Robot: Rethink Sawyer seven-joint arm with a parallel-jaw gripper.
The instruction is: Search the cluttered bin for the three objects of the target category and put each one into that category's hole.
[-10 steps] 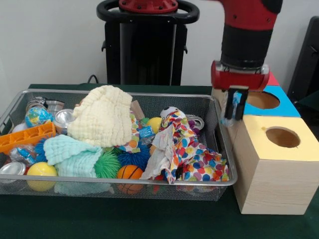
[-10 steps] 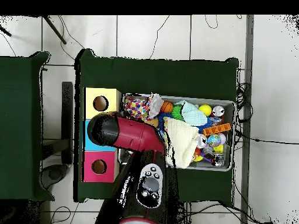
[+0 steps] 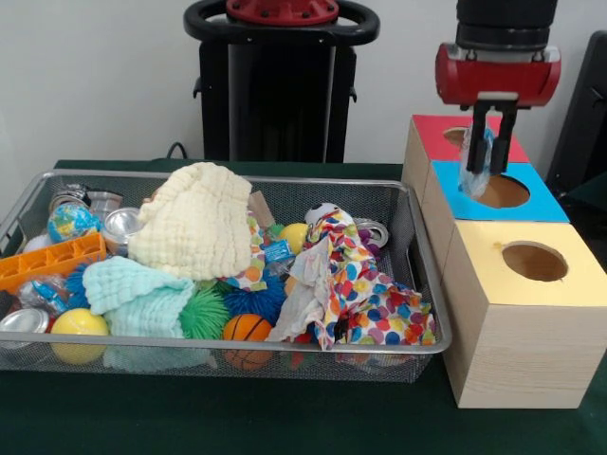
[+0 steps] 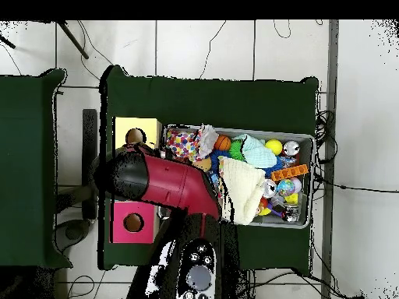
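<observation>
My gripper (image 3: 492,142) hangs high at the right, above the blue-topped box (image 3: 545,199). It is shut on a small crinkly clear and blue packet (image 3: 476,163), which dangles just over the left rim of that box's hole (image 3: 501,191). The silver wire-mesh bin (image 3: 228,177) lies to the left, packed with clutter. Another blue and white packet (image 3: 43,292) seems to lie at its left end, under an orange tray (image 3: 52,261). In the overhead view my red arm (image 4: 167,183) covers the gripper and the blue box, and the bin (image 4: 312,160) lies to its right.
A red-topped box (image 3: 434,133) stands behind the blue one and a yellow-topped box (image 3: 579,280) in front. The bin holds a cream cloth (image 3: 194,223), a mint cloth (image 3: 137,294), a spotted cloth (image 3: 365,284), spiky balls, smooth balls and metal cans (image 3: 121,226).
My gripper has risen from beside the bin's right end and moved over the blue-topped box, carrying the packet with it.
</observation>
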